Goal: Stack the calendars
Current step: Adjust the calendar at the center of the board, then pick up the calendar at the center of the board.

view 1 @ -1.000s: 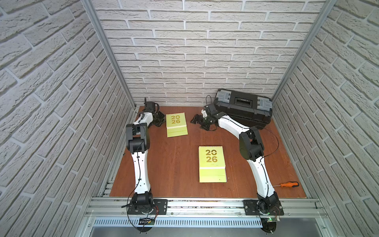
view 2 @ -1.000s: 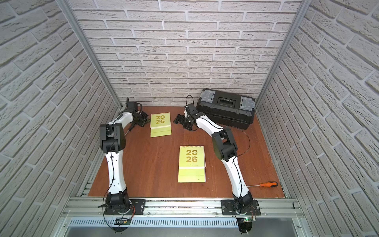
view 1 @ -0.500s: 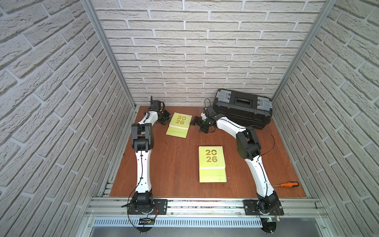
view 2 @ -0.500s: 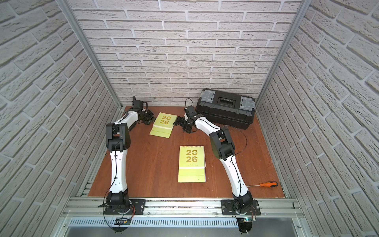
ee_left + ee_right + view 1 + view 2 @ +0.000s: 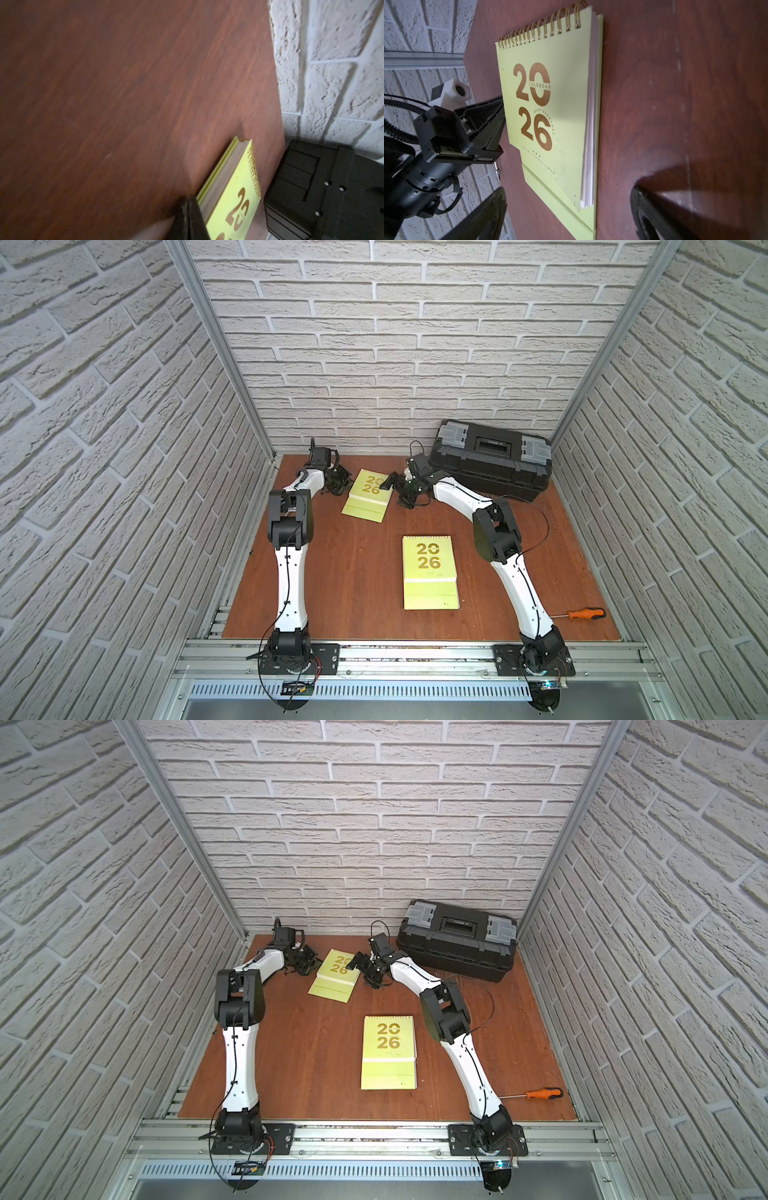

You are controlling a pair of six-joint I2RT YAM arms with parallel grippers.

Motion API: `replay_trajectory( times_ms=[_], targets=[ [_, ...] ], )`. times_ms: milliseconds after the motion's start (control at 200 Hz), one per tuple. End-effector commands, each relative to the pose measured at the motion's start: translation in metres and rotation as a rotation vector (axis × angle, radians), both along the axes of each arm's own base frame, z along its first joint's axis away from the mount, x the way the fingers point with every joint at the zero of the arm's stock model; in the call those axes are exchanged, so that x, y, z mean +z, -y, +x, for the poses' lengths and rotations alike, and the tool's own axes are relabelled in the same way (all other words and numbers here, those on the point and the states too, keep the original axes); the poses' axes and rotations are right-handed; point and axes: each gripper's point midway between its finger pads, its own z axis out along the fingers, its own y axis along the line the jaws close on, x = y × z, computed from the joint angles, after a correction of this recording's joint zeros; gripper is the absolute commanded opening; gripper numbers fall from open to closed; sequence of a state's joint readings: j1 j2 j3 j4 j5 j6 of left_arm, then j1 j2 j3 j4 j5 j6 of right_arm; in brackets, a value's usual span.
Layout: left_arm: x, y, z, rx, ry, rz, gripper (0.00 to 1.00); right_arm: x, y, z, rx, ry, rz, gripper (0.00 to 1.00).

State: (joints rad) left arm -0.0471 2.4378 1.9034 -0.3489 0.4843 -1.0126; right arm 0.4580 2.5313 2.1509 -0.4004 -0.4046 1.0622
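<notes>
Far back | calendar (image 5: 368, 495) between closed left claw (image 5: 341, 486) and spread right claw (image 5: 395, 491)

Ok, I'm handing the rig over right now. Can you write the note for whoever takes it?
The left gripper is shut and empty, its tip at the nearest edge of the far calendar.
The right gripper is open and empty, at that calendar's opposite edge.
Two green calendars are in view. The far calendar lies skewed near the toolbox. The near calendar lies flat mid-way across the table, apart from it.
Done: nothing stacked.
Left: lift one calendar onto the other and square them.
</notes>
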Motion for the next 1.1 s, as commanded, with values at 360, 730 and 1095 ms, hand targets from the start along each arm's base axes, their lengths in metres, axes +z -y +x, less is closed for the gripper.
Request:
replay_trajectory(
  times_ms=[360,730,1095],
  targets=[
    [-0.059,0.006,-0.061,-0.017,-0.231,0.022,0.07,-0.014,-0.035,0.006,0.021,-0.007,0.138,0.93],
    [-0.059,0.005,-0.064,-0.014,-0.231,0.018,0.06,0.047,-0.047,0.023,0.034,0.181,0.280,0.84],
    [-0.055,0.004,-0.072,-0.013,-0.231,0.016,0.06,0.048,-0.023,0.028,-0.078,0.240,0.280,0.66]
  ],
)
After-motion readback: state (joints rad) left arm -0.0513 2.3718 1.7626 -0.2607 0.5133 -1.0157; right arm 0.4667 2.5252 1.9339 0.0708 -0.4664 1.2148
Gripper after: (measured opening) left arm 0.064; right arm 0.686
